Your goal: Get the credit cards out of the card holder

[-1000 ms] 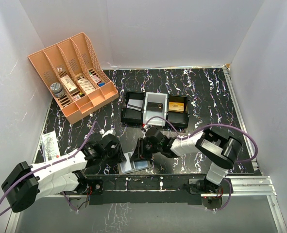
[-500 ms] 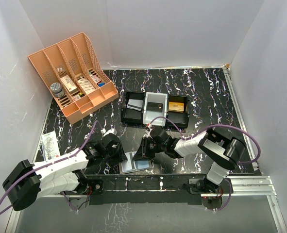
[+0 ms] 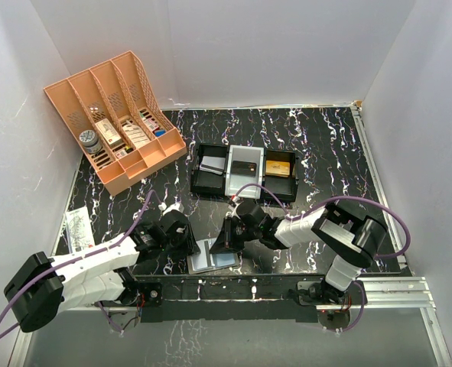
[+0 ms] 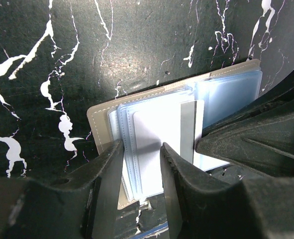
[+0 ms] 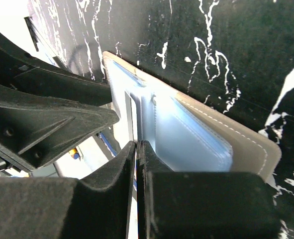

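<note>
The card holder (image 3: 210, 257) lies open near the table's front edge, grey-brown outside (image 4: 99, 127) with pale blue slots (image 5: 196, 134). My left gripper (image 3: 189, 243) bears down on its left half. Its jaws (image 4: 142, 145) stand apart, straddling a pale pocket and gripping nothing. My right gripper (image 3: 224, 243) comes in from the right. Its fingers (image 5: 137, 143) are shut on the edge of a thin pale credit card (image 5: 135, 114). That card shows as a grey-white strip (image 4: 188, 129) standing out of the middle slots. Any other credit cards are hidden in the pockets.
A black three-compartment tray (image 3: 210, 183) with flat items sits behind the arms. A big orange lattice organiser (image 3: 115, 115) stands at the back left. A small printed packet (image 3: 79, 228) lies by the left wall. The holder rests right at the table's front edge.
My right gripper's jaws have closed together onto the card's edge, and the arm has shifted slightly to the right. My left gripper has stayed on the holder.
</note>
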